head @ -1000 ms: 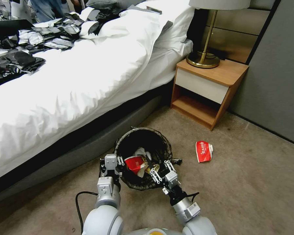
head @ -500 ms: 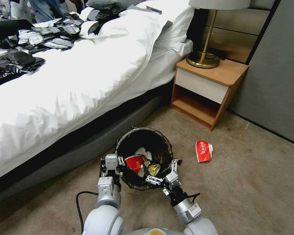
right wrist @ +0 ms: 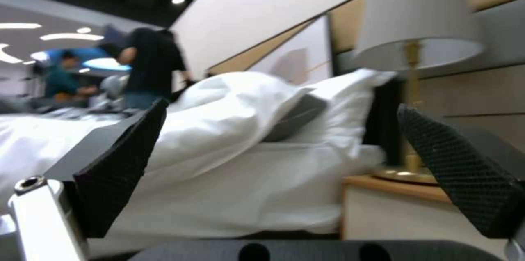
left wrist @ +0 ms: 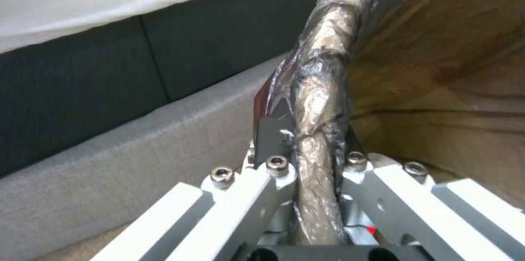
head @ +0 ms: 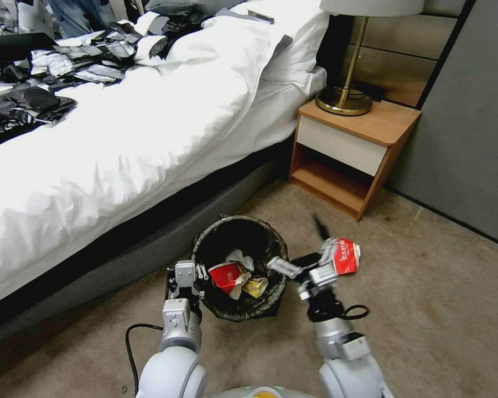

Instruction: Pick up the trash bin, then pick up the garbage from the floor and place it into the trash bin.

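A white-sheeted bed (head: 149,110) fills the upper left of the head view, with a wooden nightstand (head: 351,149) carrying a brass lamp (head: 348,72) at upper right, all standing on the carpeted floor (head: 437,309). At lower centre of the frame, close beside the bed base, sits the trash bin (head: 239,270), its dark liner folded over the rim; red, white and yellow garbage (head: 235,275) lies inside it. The left gripper (head: 186,275), at the bin's lower-left edge, is closed onto the lined rim, a grasp confirmed in the left wrist view, where the liner-wrapped rim (left wrist: 317,129) passes between the jaws. The right gripper (head: 307,260), just right of the bin, has its fingers spread wide and holds nothing; the right wrist view shows both dark pads (right wrist: 117,170) well apart, facing the bed. A red-and-white wrapper (head: 346,255) lies on the floor immediately beyond this gripper. Judged step: the bin is secured and collection of floor litter is in hand. The next move likely calls for lowering the spread gripper over the wrapper before closing.
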Controlling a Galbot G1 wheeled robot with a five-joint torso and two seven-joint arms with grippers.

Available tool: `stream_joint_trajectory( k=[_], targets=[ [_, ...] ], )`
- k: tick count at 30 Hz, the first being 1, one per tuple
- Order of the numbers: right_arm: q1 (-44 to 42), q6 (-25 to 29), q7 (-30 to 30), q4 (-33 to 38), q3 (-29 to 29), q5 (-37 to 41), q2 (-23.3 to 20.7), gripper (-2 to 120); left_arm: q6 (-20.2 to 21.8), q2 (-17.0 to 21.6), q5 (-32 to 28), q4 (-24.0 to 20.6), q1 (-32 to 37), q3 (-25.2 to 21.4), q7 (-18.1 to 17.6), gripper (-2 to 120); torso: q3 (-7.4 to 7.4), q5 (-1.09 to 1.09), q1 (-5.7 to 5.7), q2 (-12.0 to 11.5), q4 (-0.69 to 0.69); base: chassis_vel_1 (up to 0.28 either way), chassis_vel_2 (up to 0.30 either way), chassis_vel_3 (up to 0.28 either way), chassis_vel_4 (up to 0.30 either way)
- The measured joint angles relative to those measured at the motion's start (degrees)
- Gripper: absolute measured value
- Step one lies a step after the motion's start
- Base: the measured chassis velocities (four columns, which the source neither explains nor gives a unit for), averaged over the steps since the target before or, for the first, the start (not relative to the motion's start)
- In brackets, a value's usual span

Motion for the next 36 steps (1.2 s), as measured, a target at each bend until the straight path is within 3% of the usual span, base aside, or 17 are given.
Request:
stream_joint_trajectory(
  k=[6,13,36],
  targets=[
    [-3.0,1.8,1.6,0.8,3.6,-1.1,1.1,100,0.0,0.2,-0.4,-0.2,0.1,-0.4,-0.1,0,0.00,0.00,0.00,0.0,-0.01,0.000,0.000,0.000,0.000],
    [-6.6,3.0,4.4,-3.1,7.4,0.7,2.3,100,0.0,0.4,-1.4,-0.5,-0.2,-1.1,-0.6,0,0.00,0.01,0.00,0.0,-0.01,0.000,0.000,0.000,0.000],
    [-7.4,4.5,4.9,-7.3,10.7,2.8,2.8,100,0.2,0.2,-1.3,-0.7,-0.1,-0.2,-0.9,0,0.00,0.01,-0.01,0.0,0.00,0.000,0.000,0.000,0.000]
  ],
)
